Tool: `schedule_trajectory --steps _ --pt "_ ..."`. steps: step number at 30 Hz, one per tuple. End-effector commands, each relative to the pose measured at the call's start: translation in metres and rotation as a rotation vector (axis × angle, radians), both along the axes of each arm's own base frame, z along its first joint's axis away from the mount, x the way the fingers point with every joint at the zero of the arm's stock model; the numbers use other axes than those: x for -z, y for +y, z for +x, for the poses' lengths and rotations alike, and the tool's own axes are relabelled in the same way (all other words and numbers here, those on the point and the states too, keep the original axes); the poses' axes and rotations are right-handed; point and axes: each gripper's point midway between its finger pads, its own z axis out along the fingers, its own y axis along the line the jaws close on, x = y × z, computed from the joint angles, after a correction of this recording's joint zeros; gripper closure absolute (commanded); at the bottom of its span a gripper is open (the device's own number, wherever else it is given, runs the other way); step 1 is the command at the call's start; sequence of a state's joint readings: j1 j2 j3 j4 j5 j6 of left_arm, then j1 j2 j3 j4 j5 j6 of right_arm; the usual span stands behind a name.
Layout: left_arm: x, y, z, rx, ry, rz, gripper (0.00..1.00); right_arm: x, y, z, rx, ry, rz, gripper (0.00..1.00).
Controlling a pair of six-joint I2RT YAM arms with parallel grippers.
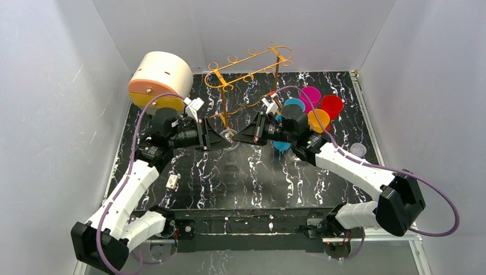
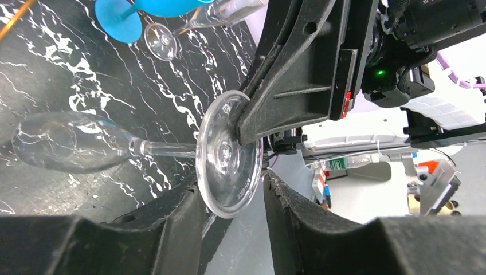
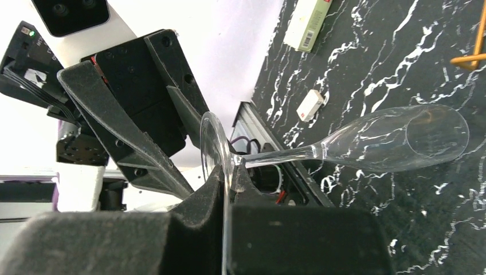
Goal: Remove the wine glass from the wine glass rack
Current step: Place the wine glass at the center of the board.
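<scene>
1. Top external view: my left fingers (image 1: pixel 211 139) and my right fingers (image 1: pixel 247 135) meet almost tip to tip above the black marbled worktop (image 1: pixel 258 177). The wine glass (image 1: pixel 230 138) is between them.
2. Left wrist view: my left fingers (image 2: pixel 172 229) are spread, one on each side of the glass's round foot (image 2: pixel 229 166). The gap between them is far wider than the thin disc. The stem runs level away from the tips, and the bowl (image 2: pixel 63 140) lies beyond them.
3. In that same view my right fingers (image 2: pixel 275 103) come in from above and are clamped on the foot's upper rim.
4. Right wrist view: my right fingers (image 3: pixel 189 212) are pressed together and pinch the foot edge-on. The stem and bowl (image 3: pixel 401 137) reach out to the right of the tips, over the worktop. My spread left fingers (image 3: pixel 132 143) are just behind the foot.
5. The wine glass rack (image 1: pixel 247 59) stands beyond both sets of fingertips, toward the back wall. The glass sits lower and nearer to me than its scrolled top rails. One golden wire end (image 3: pixel 473 57) shows near the bowl and does not touch it.
6. Coloured cups (image 1: pixel 318 109) cluster past my right fingers. A round cream-and-orange drawer box (image 1: pixel 160 77) sits past my left ones.
</scene>
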State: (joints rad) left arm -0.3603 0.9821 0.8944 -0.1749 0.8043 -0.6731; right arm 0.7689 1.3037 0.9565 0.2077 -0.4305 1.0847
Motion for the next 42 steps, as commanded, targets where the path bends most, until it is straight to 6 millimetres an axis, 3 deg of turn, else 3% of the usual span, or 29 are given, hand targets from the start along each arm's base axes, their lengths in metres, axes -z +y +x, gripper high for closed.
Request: schedule_trajectory --steps 1,9,13,18,26,29,32,42 --pt "0.0 -0.005 -0.019 0.098 0.047 -0.022 0.6 -0.036 -0.008 0.006 0.039 -0.177 0.014 0.99" --pt "-0.009 -0.009 -0.027 0.159 0.06 -0.05 0.58 -0.04 -0.022 0.006 0.077 -0.304 -0.001 0.99" --pt "-0.007 -0.014 -0.027 0.155 0.07 -0.048 0.57 -0.047 -0.021 0.0 0.045 -0.348 0.028 0.99" --pt "-0.021 -0.023 -0.02 0.121 0.039 -0.111 0.57 -0.045 -0.018 -0.008 -0.013 -0.355 0.037 0.99" --pt "-0.024 -0.029 -0.015 0.101 0.043 -0.17 0.8 -0.043 -0.019 -0.024 -0.087 -0.366 0.066 0.99" --pt "-0.022 -0.029 -0.017 0.097 0.044 -0.17 0.94 -0.044 -0.021 -0.025 -0.08 -0.378 0.066 0.99" --pt "-0.022 -0.029 -0.017 0.099 0.044 -0.171 1.0 -0.044 -0.021 -0.027 -0.089 -0.382 0.068 0.99" --pt "-0.023 -0.03 -0.02 0.111 0.014 -0.162 1.0 -0.044 -0.021 -0.03 -0.109 -0.36 0.063 0.84"
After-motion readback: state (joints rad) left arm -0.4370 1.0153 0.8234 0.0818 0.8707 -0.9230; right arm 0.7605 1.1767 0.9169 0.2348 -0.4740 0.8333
